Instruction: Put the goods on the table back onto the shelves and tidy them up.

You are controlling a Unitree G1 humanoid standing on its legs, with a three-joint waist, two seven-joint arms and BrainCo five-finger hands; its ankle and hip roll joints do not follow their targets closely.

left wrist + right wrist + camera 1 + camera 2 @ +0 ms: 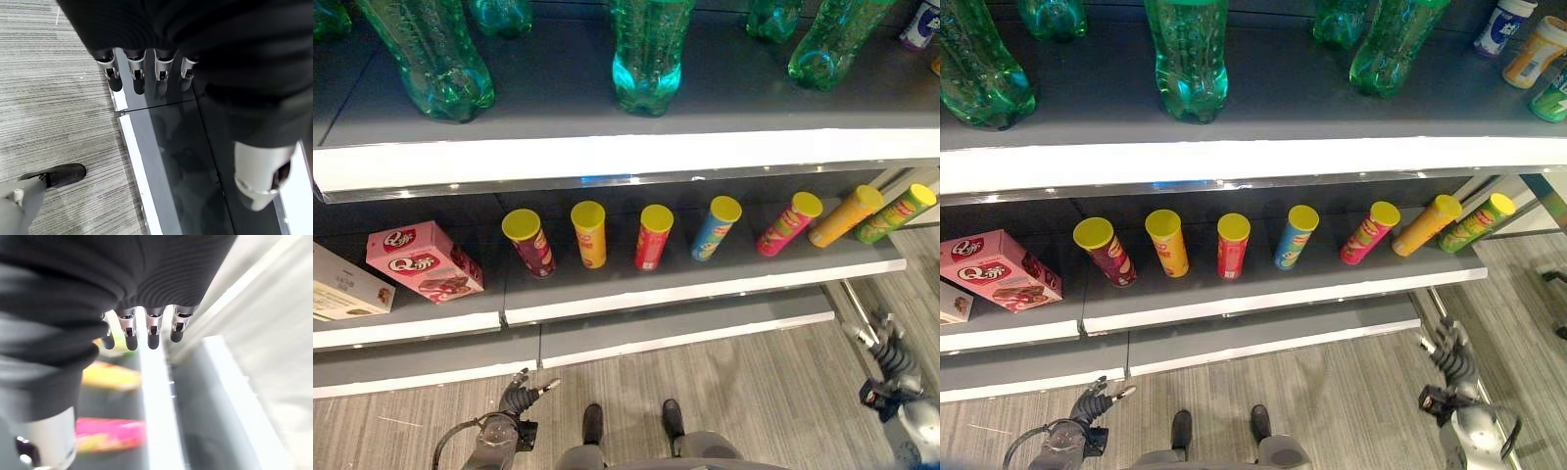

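Several chip cans with yellow lids stand in a row on the middle shelf (705,279), from a maroon can (530,243) through a red can (653,236) to a green can (896,212). The ones on the right stand upright. A pink snack box (423,260) lies at the left of that shelf beside a beige box (342,286). My left hand (519,397) hangs low in front of the bottom shelf, fingers relaxed and holding nothing. My right hand (886,352) is low at the right, also open and empty. Its wrist view shows a pink can (110,434) and a yellow can (110,376) past the fingers (153,333).
Large green bottles (646,54) stand on the top shelf (607,157), with small bottles (1501,26) at its far right. A dark bottom shelf (181,161) sits just above the grey striped carpet (754,392). The shelving ends at the right beside my right hand.
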